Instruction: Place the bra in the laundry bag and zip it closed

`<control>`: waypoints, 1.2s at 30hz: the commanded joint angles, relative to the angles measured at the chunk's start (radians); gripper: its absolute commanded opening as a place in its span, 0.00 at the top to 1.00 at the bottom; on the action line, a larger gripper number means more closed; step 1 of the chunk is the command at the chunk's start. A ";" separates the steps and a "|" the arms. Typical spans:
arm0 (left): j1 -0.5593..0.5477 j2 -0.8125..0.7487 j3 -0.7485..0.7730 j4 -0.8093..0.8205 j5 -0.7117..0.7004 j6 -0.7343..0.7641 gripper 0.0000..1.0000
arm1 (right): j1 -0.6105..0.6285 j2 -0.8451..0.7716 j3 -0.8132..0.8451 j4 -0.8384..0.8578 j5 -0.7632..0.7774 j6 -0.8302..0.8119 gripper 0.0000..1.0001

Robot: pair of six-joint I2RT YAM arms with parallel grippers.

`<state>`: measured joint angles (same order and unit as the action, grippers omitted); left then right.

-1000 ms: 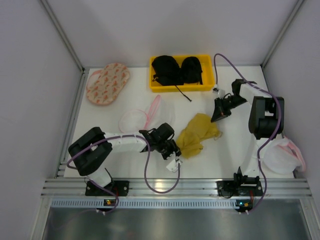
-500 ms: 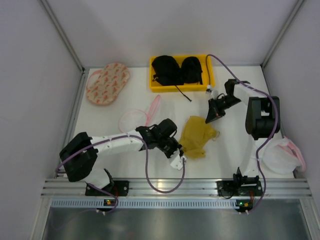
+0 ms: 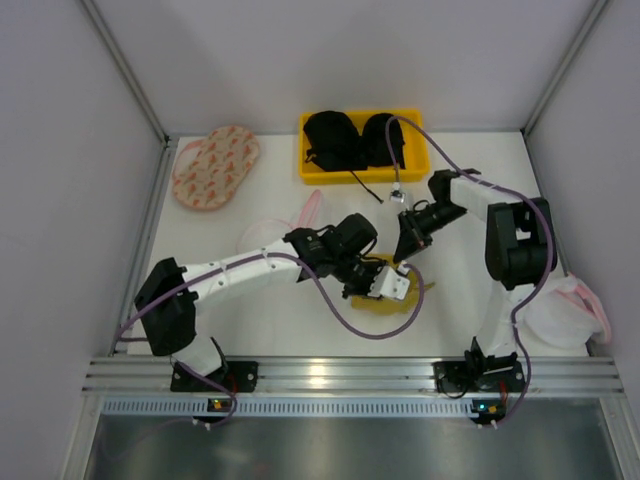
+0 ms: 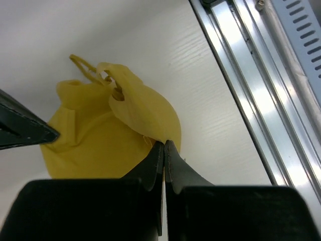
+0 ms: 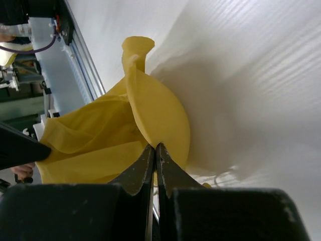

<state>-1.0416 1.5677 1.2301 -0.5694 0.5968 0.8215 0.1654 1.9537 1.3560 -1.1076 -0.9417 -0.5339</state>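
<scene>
The mustard-yellow bra (image 3: pixel 402 306) is held up by my two grippers over the white table, partly under my left arm. My left gripper (image 3: pixel 378 272) is over it, shut on the edge of a padded cup (image 4: pixel 150 113). My right gripper (image 3: pixel 402 254) reaches in from the right and is shut on the other cup's edge (image 5: pixel 158 113). The two grippers are close together. The laundry bag (image 3: pixel 262 234), a round white mesh pouch with a pink zip rim, lies to the left of the bra, partly behind my left arm.
A yellow bin (image 3: pixel 362 146) with black bras stands at the back. A pinkish oval bag (image 3: pixel 215 166) with orange-red marks lies at the back left. Another white mesh pouch (image 3: pixel 568 310) lies by the right arm's base. The aluminium rail (image 4: pixel 261 95) runs along the near edge.
My left gripper has swung right onto the bra and closed on it. My right gripper has moved left and toward the front, still shut on the bra. The bra has bunched toward the front.
</scene>
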 commanded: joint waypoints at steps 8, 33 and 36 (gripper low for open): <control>0.089 0.176 0.173 -0.011 -0.094 -0.117 1.00 | 0.040 0.001 0.035 -0.115 -0.091 -0.141 1.00; 0.170 0.322 0.184 0.232 -0.238 -0.199 1.00 | -0.053 0.117 0.075 -0.078 -0.074 -0.083 0.01; 0.172 0.334 0.192 0.240 -0.238 -0.199 1.00 | -0.052 0.131 0.063 -0.107 -0.100 -0.115 0.01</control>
<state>-0.8772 1.8912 1.3788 -0.3946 0.3683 0.6399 0.1093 2.0693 1.4265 -1.1938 -0.9928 -0.5907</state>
